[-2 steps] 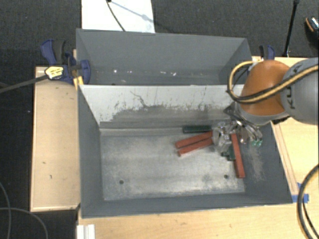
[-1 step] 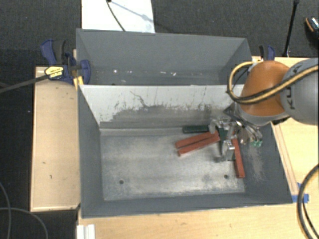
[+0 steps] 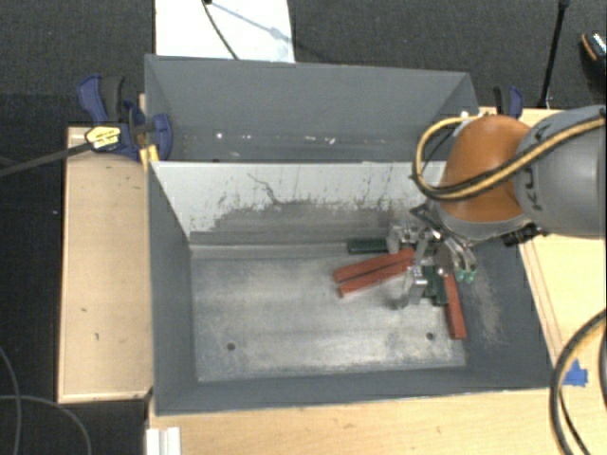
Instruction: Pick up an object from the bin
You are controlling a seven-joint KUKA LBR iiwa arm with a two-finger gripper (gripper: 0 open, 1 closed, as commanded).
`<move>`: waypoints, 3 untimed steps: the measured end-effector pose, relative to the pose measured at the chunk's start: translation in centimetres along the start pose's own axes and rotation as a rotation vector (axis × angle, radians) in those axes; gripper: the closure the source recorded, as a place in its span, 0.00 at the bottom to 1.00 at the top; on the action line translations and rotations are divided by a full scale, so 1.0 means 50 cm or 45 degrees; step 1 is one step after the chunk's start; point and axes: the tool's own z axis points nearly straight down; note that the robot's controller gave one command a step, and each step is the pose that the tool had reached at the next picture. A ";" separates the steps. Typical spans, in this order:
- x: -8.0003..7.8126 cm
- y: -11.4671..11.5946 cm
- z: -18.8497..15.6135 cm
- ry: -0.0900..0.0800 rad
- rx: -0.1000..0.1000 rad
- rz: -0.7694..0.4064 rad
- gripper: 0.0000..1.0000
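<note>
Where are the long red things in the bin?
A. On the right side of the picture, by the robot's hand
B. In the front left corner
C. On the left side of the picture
A: the long reddish-brown pieces lie on the bin floor towards the picture's right, next to the gripper.

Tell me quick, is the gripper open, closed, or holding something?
Gripper: cannot be told; it is low over the reddish-brown bars on the right side of the bin.

Grey metal bin (image 3: 285, 335); on floor, right side: red-brown bars (image 3: 372, 273), dark green stick (image 3: 365, 246).
</note>
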 end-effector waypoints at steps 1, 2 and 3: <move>0.003 0.084 0.001 0.003 0.000 0.207 0.00; 0.054 0.057 0.001 0.001 0.002 0.144 0.00; 0.051 0.059 0.000 -0.003 0.001 0.140 1.00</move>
